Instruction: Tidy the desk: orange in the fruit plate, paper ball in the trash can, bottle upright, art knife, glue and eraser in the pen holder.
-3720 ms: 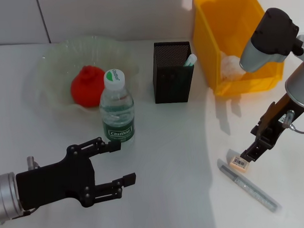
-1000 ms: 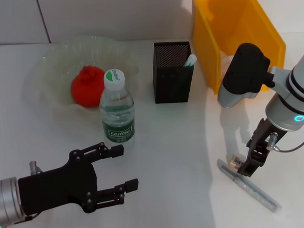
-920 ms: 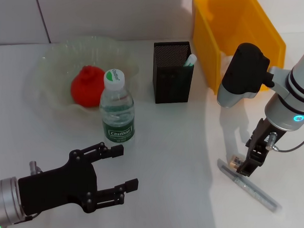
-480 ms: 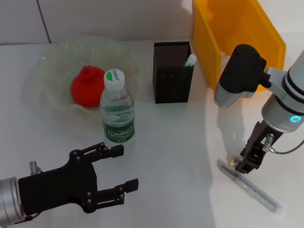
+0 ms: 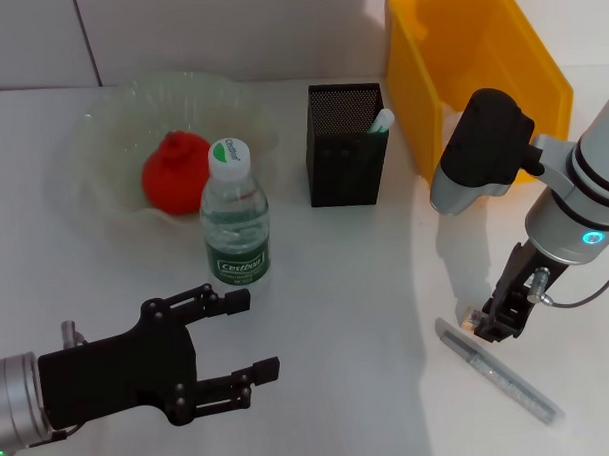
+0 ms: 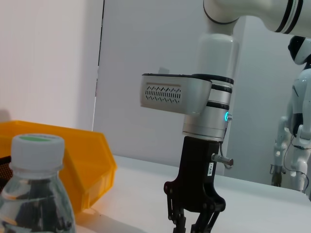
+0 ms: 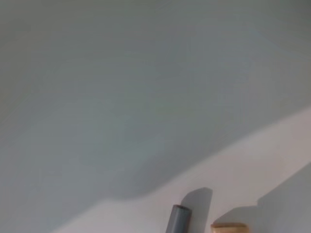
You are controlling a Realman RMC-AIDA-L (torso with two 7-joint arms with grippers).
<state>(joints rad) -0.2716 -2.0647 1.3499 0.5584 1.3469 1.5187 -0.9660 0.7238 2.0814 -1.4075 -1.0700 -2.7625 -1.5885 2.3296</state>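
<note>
White desk: right hand pinches eraser beside art knife.

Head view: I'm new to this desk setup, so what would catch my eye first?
The yellow-orange trash can at the far right, and the red-orange orange lying in the pale-green fruit plate at the far left. Near the right edge, the right gripper is down at the eraser, beside a grey pen-like tool.
</note>
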